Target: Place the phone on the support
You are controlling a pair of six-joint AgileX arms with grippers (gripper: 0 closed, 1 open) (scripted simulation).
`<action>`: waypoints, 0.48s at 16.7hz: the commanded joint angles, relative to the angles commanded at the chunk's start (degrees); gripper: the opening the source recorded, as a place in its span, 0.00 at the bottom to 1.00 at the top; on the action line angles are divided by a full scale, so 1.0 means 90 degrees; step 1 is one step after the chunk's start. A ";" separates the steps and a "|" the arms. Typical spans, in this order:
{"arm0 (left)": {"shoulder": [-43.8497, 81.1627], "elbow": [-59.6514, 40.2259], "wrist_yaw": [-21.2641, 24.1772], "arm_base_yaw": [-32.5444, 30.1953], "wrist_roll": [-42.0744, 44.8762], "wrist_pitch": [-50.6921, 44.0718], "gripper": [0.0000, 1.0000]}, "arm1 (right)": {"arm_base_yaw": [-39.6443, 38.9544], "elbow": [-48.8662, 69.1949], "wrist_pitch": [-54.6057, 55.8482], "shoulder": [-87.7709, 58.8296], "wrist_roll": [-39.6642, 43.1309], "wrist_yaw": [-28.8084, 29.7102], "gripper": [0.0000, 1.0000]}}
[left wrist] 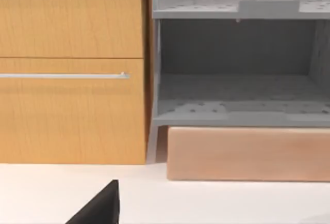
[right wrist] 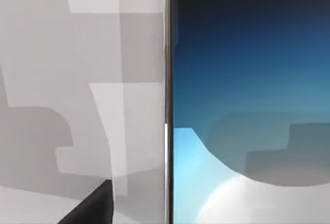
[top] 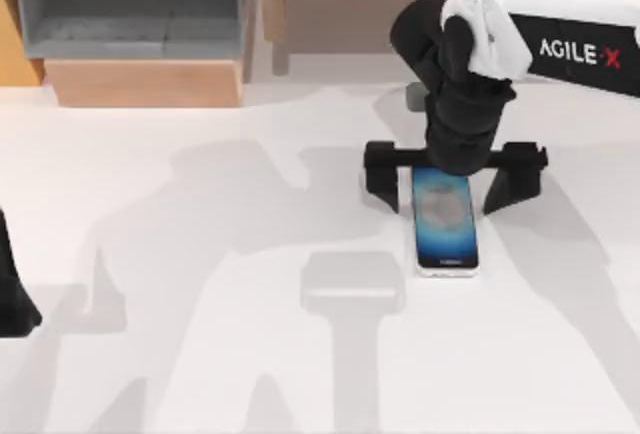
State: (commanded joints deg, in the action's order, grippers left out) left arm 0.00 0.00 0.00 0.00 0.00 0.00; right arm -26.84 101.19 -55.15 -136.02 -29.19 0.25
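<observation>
1. Your right tool (top: 452,159) hangs over the far end of the slim blue-screened smartphone with its silver-white rim (top: 446,222). Its black fingers are in view, open, one on each side of the phone.
2. The phone lies flat, screen up, on the white bench (top: 200,354), right of centre, its long axis running toward the near edge. The right wrist view looks straight down on the screen (right wrist: 247,105) and its bright rim (right wrist: 167,79), which suggests a top-down approach to the phone's sides.
3. The black crossbar with two splayed feet (top: 515,169) at the phone's far end is your right tool with its open fingers.
4. Your left tool (top: 12,304) sits parked at the bench's left edge, facing the wooden cabinet (left wrist: 72,69) and grey shelving (left wrist: 237,69).
</observation>
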 joint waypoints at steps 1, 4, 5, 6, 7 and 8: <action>0.0000 0.0000 0.0000 0.0000 0.0000 0.0000 1.00 | 0.0000 0.0000 0.0000 0.0000 0.0000 0.0000 1.00; 0.0000 0.0000 0.0000 0.0000 0.0000 0.0000 1.00 | 0.0000 0.0000 0.0000 0.0000 0.0000 0.0000 0.85; 0.0000 0.0000 0.0000 0.0000 0.0000 0.0000 1.00 | 0.0000 0.0000 0.0000 0.0000 0.0000 0.0000 0.77; 0.0000 0.0000 0.0000 0.0000 0.0000 0.0000 1.00 | 0.0000 0.0000 0.0000 0.0000 0.0000 0.0000 0.70; 0.0000 0.0000 0.0000 0.0000 0.0000 0.0000 1.00 | 0.0000 0.0000 0.0000 0.0000 0.0000 0.0000 0.62; 0.0000 0.0000 0.0000 0.0000 0.0000 0.0000 1.00 | 0.0000 0.0000 0.0000 0.0000 0.0000 0.0000 0.55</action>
State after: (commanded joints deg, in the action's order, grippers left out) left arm 0.00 0.00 0.00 0.00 0.00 0.00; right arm -26.84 101.19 -55.15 -136.02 -29.19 0.25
